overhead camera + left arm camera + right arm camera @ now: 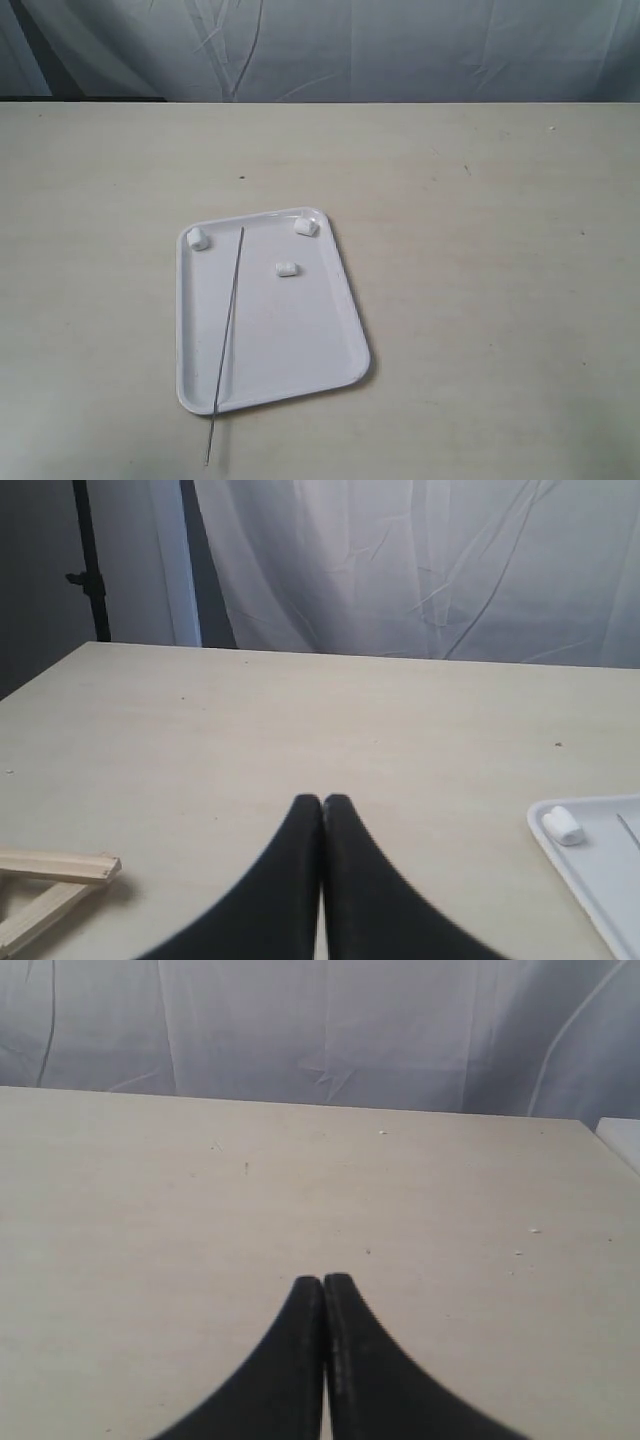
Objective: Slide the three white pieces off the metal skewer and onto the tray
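- A pale beige table (480, 250) is filling the scene, with a creased grey-white curtain (400, 50) hanging behind its far edge.
- The three white pieces are all lying loose on the tray (300, 350), none of them touching the metal skewer (228, 330).
- One piece (198, 239) is sitting in the far left corner, one (306, 226) in the far right corner against the rim, and one (286, 268) a little nearer, between the skewer and the right rim.
- The skewer is lying bare along the left part of the tray, running from near the far rim down over the near rim, with its near tip sticking out past the rim towards the table.
- The tray is resting flat on the table, left of centre and slightly turned.
- The left gripper (322, 802) is pointing out across bare table toward the curtain, its two black fingers pressed together at the tips and holding nothing.
- In the left wrist view a corner of the tray (600, 880) with one piece (563, 825) on it is showing off to one side, apart from the fingers.
- Light wooden strips (55, 870) are lying on the table on the other side, and a black stand (85, 570) is rising behind the table edge.
- The right gripper (323, 1282) is posing likewise over bare table, fingers fully closed and gripping nothing.
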### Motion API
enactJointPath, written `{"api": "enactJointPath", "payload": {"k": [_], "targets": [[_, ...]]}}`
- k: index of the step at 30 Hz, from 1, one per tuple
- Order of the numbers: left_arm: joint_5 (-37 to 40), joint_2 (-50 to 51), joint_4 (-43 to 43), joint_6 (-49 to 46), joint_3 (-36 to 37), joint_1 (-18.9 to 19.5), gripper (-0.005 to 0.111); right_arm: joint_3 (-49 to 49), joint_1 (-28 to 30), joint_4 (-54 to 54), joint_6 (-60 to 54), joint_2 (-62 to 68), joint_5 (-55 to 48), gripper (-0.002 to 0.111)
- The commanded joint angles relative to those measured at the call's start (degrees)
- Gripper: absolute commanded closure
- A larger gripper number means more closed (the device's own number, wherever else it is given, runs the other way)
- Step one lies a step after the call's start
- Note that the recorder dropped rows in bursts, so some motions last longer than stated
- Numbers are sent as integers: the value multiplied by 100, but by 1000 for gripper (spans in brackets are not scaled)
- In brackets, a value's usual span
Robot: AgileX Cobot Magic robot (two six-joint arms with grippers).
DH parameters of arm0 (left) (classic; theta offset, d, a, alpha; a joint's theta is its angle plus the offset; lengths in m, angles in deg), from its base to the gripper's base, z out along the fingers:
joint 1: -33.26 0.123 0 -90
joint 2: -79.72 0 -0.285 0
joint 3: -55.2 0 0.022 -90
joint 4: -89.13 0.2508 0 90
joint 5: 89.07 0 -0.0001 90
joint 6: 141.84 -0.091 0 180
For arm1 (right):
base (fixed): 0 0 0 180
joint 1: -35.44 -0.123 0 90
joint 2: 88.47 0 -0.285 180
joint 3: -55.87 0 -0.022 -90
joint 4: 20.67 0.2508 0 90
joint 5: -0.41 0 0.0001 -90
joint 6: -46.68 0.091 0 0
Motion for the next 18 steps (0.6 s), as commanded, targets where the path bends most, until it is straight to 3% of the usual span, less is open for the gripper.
{"api": "enactJointPath", "payload": {"k": [1,18], "targets": [[-28,-29,-47,61,24,46,107,-14,44,-36,-60,-29,35,109],[-28,-29,-35,36,24,46,107,-14,484,-271,-56,-29,35,109]]}}
